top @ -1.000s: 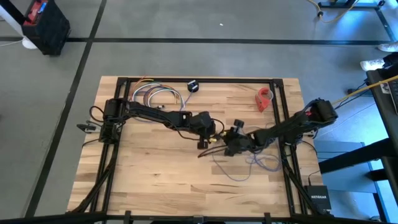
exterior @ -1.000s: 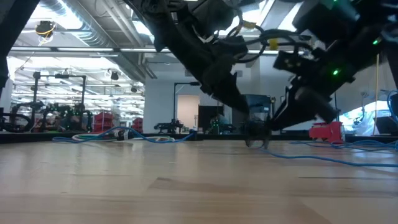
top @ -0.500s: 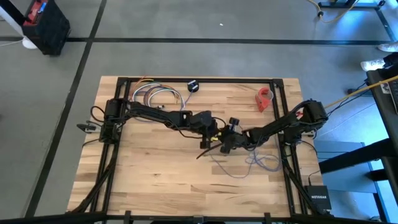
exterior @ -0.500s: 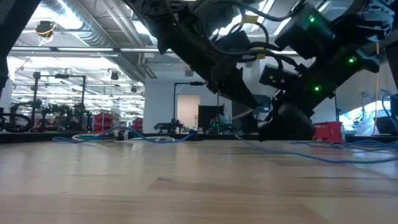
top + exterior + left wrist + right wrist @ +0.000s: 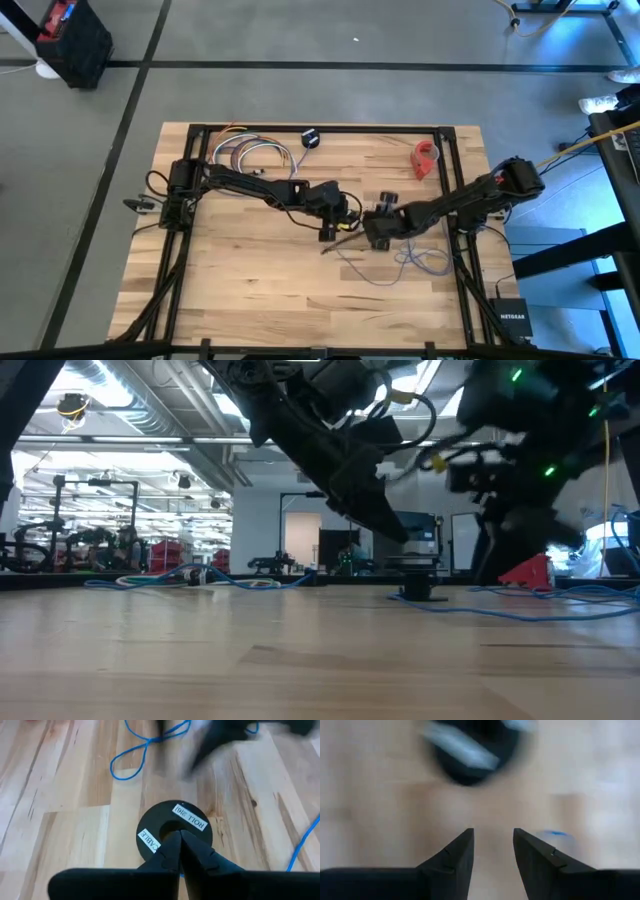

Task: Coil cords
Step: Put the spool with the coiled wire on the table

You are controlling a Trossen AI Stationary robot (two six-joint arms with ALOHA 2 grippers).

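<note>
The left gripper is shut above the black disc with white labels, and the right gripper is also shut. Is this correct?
Not quite. The left gripper is shut above the black disc, but the right wrist view shows the right gripper open, its fingers apart with bare table between them.

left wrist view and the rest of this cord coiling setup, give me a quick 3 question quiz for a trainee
1. True or false: the right pincer is shut on the blue cord.
2. In the left wrist view, what lies right at the tips of the shut left pincer?
A) a black disc with white labels
B) a mug
C) a sponge
3. Fill in: in the high view, the loose loops of the blue cord lie on the ___ arm's side.

Key: 1 false, it is open and empty; 2 A; 3 right.
</note>
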